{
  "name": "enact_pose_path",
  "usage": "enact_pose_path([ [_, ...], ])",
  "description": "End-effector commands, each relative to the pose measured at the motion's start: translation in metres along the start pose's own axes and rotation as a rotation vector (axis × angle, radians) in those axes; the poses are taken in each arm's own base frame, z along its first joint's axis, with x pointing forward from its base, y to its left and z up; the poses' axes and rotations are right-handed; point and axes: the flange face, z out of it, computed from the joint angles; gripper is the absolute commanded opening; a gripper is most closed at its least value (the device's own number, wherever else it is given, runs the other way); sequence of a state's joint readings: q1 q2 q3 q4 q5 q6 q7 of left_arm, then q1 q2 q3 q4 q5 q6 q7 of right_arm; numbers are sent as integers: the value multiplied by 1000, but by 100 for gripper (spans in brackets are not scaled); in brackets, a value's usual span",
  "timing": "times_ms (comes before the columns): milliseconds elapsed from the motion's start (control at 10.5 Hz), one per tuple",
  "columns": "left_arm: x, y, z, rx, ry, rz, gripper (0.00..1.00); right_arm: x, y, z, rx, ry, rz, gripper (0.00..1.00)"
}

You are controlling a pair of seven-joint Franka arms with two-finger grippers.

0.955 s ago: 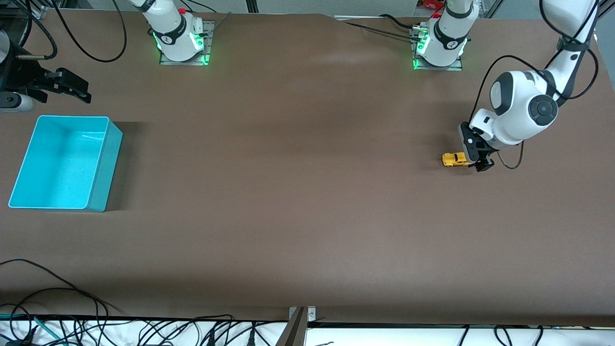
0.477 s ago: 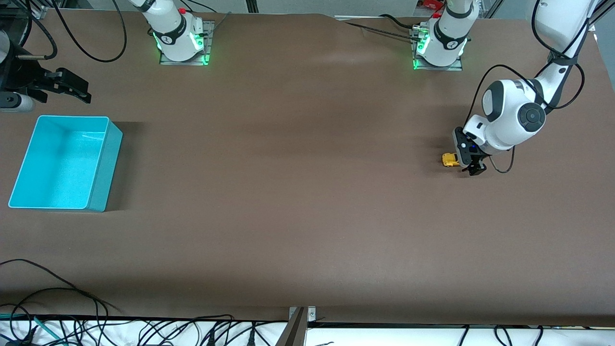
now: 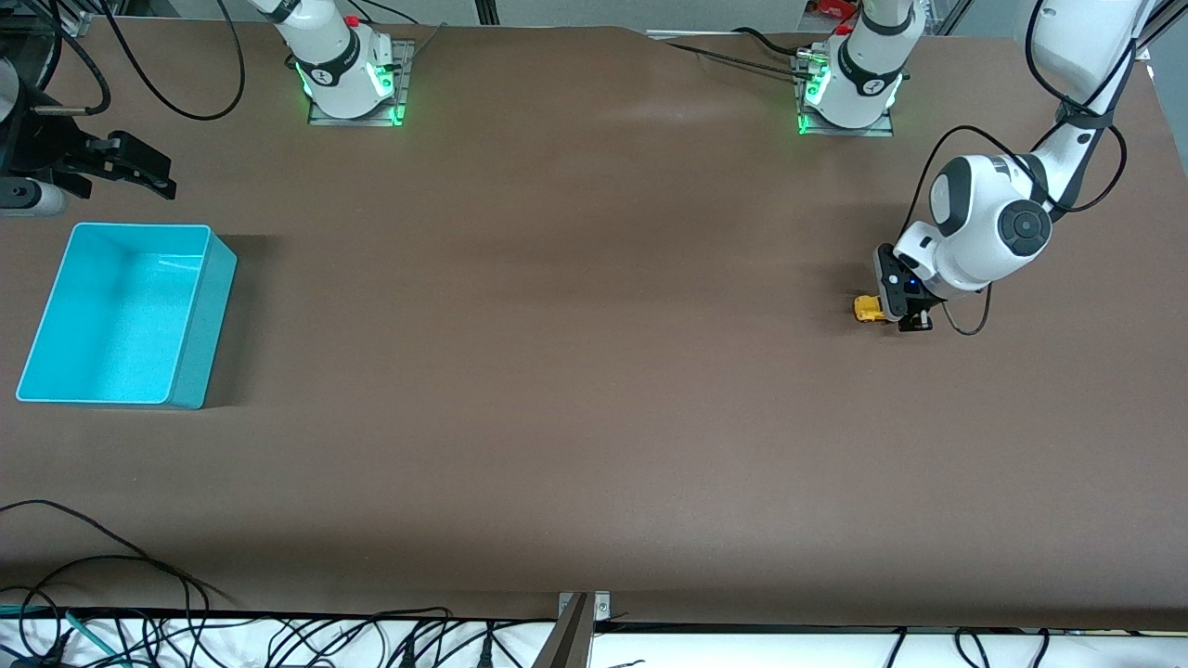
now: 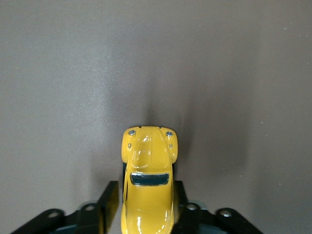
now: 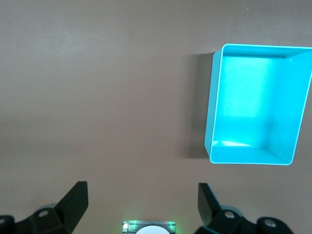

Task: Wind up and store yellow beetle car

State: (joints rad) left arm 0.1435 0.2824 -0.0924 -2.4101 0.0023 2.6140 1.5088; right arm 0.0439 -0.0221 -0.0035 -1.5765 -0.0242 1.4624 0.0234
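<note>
The yellow beetle car (image 3: 868,308) stands on the brown table at the left arm's end. My left gripper (image 3: 905,316) is down at the table with its fingers against both sides of the car's rear half. In the left wrist view the car (image 4: 148,170) sits between the black fingers (image 4: 109,200), nose pointing away from the gripper (image 4: 145,191). The turquoise bin (image 3: 218,306) stands empty at the right arm's end and also shows in the right wrist view (image 5: 210,112). My right gripper (image 3: 158,174) (image 5: 142,190) waits open over the table beside the bin.
The two arm bases with green lights (image 3: 351,88) (image 3: 846,93) stand along the table edge farthest from the front camera. Loose cables (image 3: 139,594) lie past the table's front edge. A wide stretch of bare brown table lies between car and bin.
My left gripper has come down lower around the car's rear and its fingers have drawn in against the car. The car, the bin and the right arm have not moved.
</note>
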Motion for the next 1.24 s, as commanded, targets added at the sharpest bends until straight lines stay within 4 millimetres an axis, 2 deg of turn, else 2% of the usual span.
enact_pose_path([
  [0, 2, -2, -1, 11, -2, 78, 8, -3, 1, -6, 6, -2, -3, 100],
  [95, 2, -3, -3, 15, -1, 89, 0, -3, 1, -6, 6, -2, -3, 100],
  [477, 0, -4, 0, 11, 0, 129, 0, -3, 1, -6, 6, -2, -2, 100],
  [668, -10, -3, 14, -12, 3, 112, 0, -3, 1, -7, 6, 0, -2, 100],
  [1050, -49, -5, 23, 12, -17, 73, 0, -3, 1, -6, 6, -2, -2, 100],
  [1145, -66, -5, 28, 15, -15, 78, 0, -3, 1, -6, 6, -2, -3, 100],
])
